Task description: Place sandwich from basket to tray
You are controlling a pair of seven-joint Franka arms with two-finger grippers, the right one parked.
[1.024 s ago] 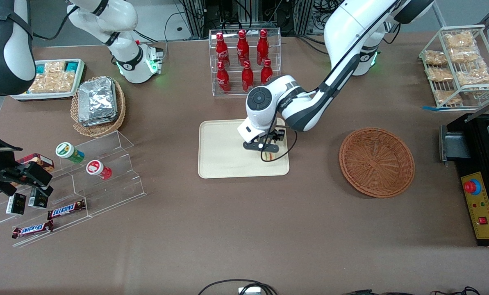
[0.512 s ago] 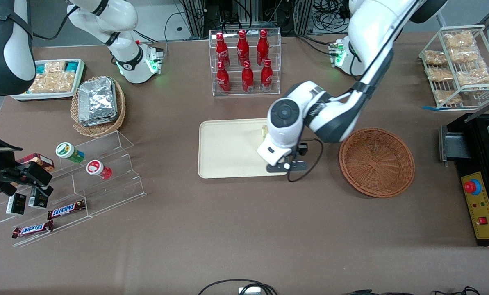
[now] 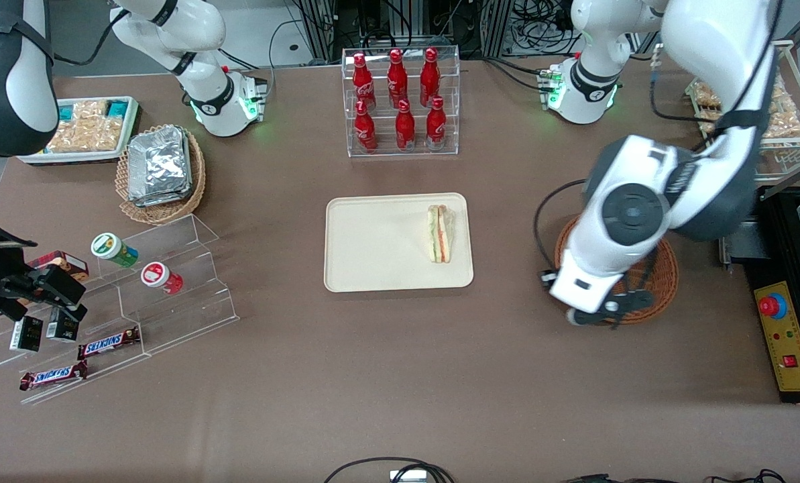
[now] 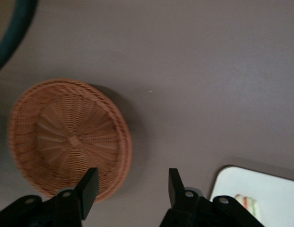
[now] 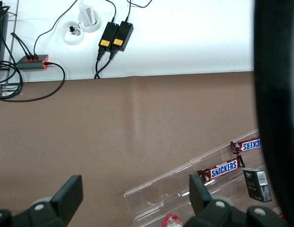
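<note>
Robot lab, mock shop: arm bases bolted to table [image 3: 400, 376], cola bottles [image 3: 400, 94], Snickers bars [image 3: 78, 359].

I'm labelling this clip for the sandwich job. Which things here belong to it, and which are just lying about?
Part of the job:
- sandwich, lying on the tray
- basket, holding nothing
- gripper, open, raised above the basket's edge

Just lying about:
- cola bottles
- foil packs
- Snickers bars

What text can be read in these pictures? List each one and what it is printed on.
"SNICKERS": two bars on the clear stepped stand.
Red bottles: white script, too small to read.
Small black boxes: print unreadable.
Sandwich, tray, basket: no text.
Gripper, open above the table beside the basket: none.
</note>
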